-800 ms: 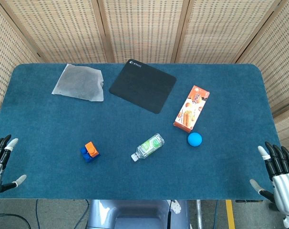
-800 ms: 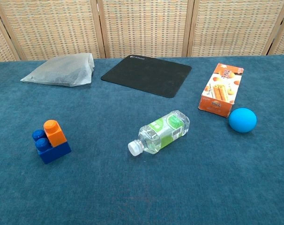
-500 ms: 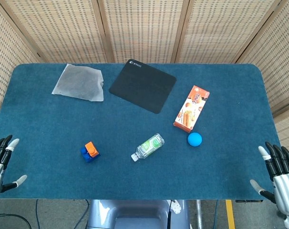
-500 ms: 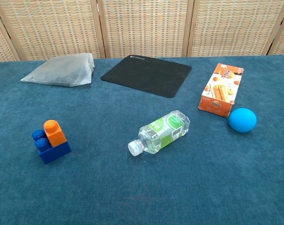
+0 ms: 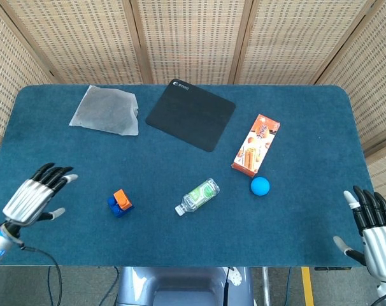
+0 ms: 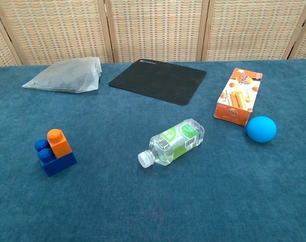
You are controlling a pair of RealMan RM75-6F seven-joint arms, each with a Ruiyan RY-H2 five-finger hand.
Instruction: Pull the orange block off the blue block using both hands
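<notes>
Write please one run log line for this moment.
stage: approach | left hand: open, over table, left of blocks | right hand: open, at table's near right edge | orange block: on blue block, untouched

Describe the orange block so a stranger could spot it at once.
Start at the blue table and look near its front left. There a blue block sits alone, left of the lying bottle. The orange block is stacked on it, beside two blue studs.
</notes>
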